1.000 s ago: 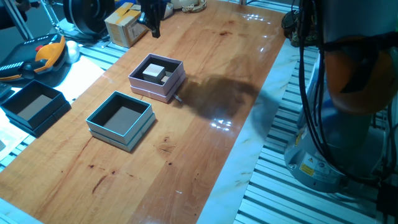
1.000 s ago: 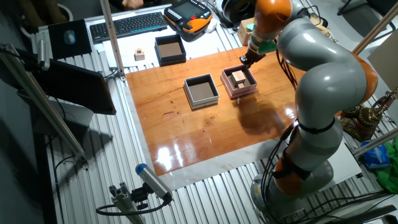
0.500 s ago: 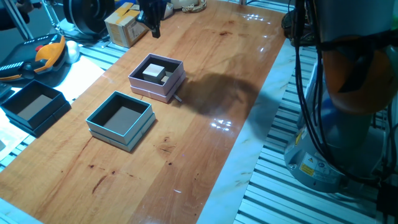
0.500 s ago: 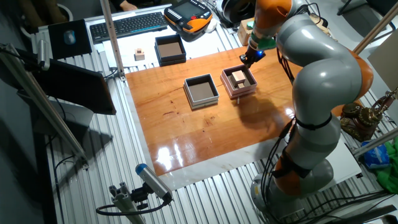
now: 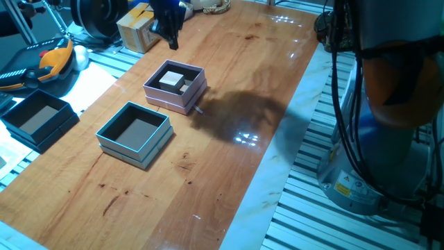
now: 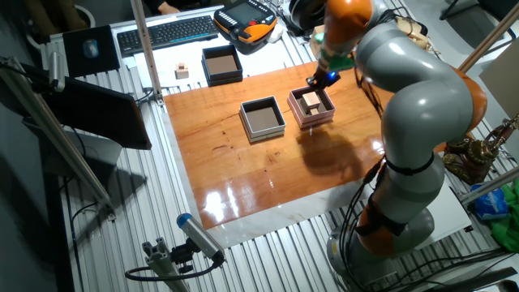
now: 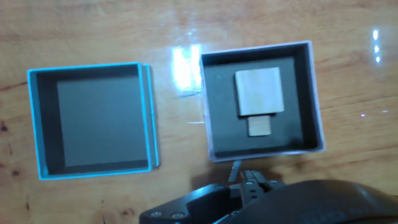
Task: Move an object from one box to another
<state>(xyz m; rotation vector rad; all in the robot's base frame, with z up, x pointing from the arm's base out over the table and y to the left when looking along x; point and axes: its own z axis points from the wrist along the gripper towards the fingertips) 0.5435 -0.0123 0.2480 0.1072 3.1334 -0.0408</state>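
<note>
The wooden block [image 7: 258, 93] is lying inside the pink box [image 5: 176, 87], while the teal box [image 5: 134, 133] beside it is sitting empty, so the transfer looks yet to start. The end effector [image 5: 168, 21] is hanging above the worktop [image 5: 229, 160] beyond the pink box, holding nothing; its fingers are shut.

From above, a teal box [image 7: 90, 121] sits on the wooden table [image 7: 93, 31], its inside bare. Just beside it, a lilac box [image 7: 314, 99] holds two pale wooden blocks [image 7: 258, 93] touching.

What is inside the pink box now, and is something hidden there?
The pink box holds a larger pale wooden block and a smaller block touching its edge. The floor under them is covered.
</note>
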